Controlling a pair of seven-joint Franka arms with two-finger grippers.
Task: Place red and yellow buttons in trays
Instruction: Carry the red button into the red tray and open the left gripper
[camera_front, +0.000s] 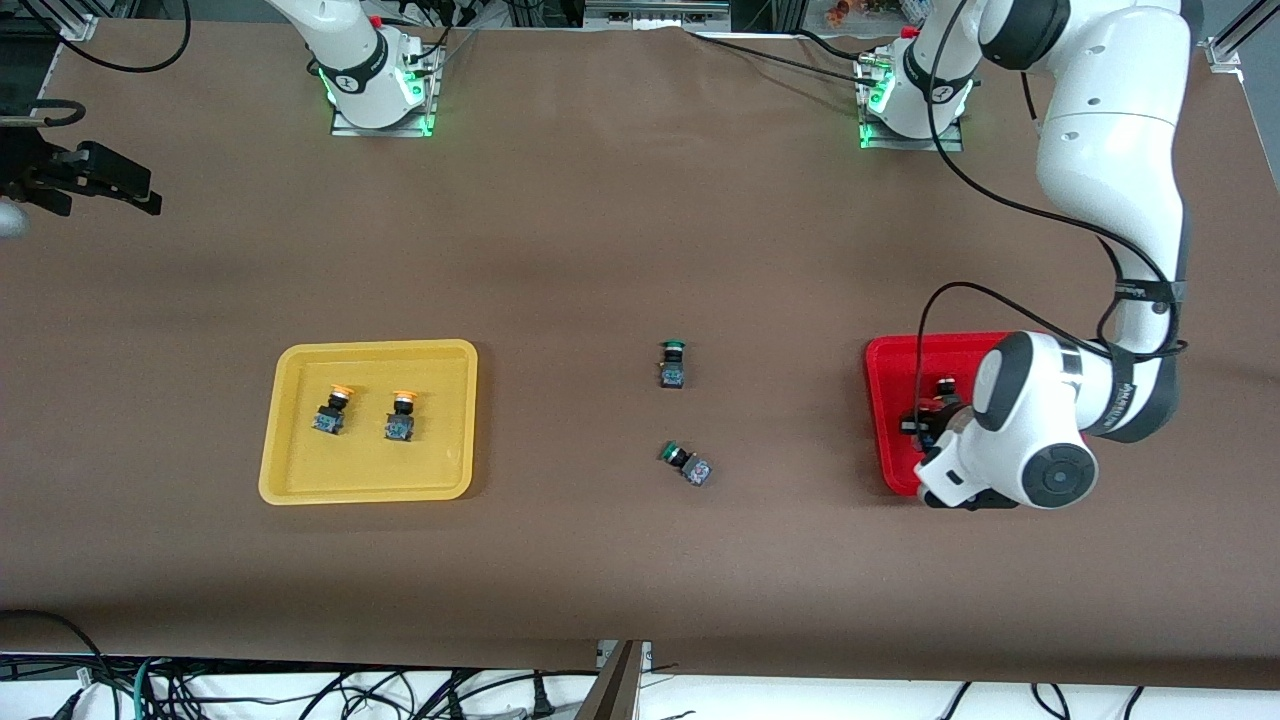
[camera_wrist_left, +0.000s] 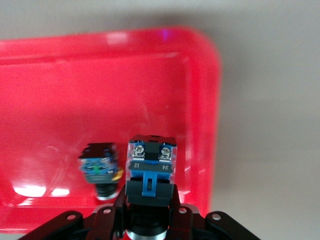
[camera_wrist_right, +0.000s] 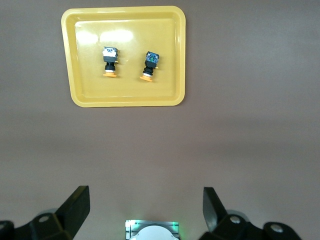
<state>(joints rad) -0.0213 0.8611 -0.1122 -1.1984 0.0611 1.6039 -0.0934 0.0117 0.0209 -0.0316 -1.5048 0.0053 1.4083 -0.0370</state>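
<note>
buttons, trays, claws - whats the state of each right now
yellow buttons: both lying in yellow tray
red button: gripped, over red tray
second button: lying in red tray
green buttons: on table, untouched
left claw: shut on red button
right claw: open, waiting

A wide table covered in plain brown material (camera_front: 600, 230) carries everything. Lying directly on it are two shallow plastic trays and two loose push-button switches. The yellow tray (camera_front: 290, 470) sits toward the right arm's end of the table; the red tray (camera_front: 885, 400) sits toward the left arm's end, well apart from it. Between the trays, on the bare surface, lie two green-capped switches — one green-capped switch (camera_front: 672, 364) farther from the front camera, its cap pointing toward the robots' bases, and another green-capped switch (camera_front: 686, 463) nearer the camera, lying at a slant. The two switches are near each other but not touching.
</note>
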